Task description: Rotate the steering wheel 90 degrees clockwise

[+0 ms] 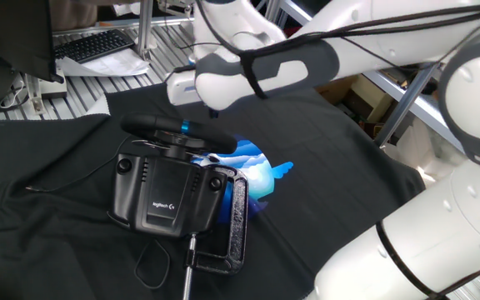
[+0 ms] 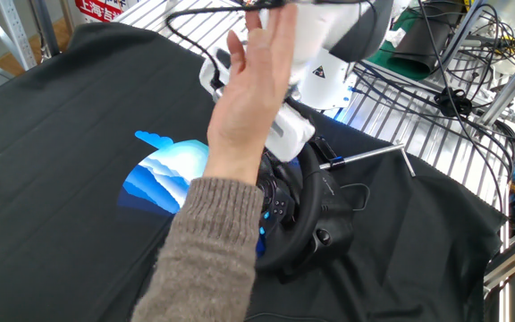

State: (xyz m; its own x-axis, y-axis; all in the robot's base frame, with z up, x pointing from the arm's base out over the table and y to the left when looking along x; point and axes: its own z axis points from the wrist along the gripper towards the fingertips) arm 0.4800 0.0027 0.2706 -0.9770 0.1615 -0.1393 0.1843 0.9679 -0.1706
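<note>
The steering wheel (image 1: 177, 132) shows edge-on as a black rim with a small light-blue stripe, standing at the far end of its black Logitech base (image 1: 163, 190). In the other fixed view the wheel (image 2: 304, 224) sits low at the middle. My gripper's white body (image 2: 291, 136) hangs just above and behind the wheel; in the one fixed view it is the white block (image 1: 183, 84) above the rim. A person's raised hand (image 2: 244, 107) in a brown-grey sleeve covers my fingers, so I cannot tell whether they are open or shut.
A metal C-clamp (image 1: 233, 223) grips the base's right side; its screw handle (image 2: 369, 156) lies on the cloth. A blue-and-white print (image 1: 261, 171) marks the black cloth. A keyboard (image 1: 98, 43) sits at the back left. A wire rack (image 2: 418, 116) with cables borders the cloth.
</note>
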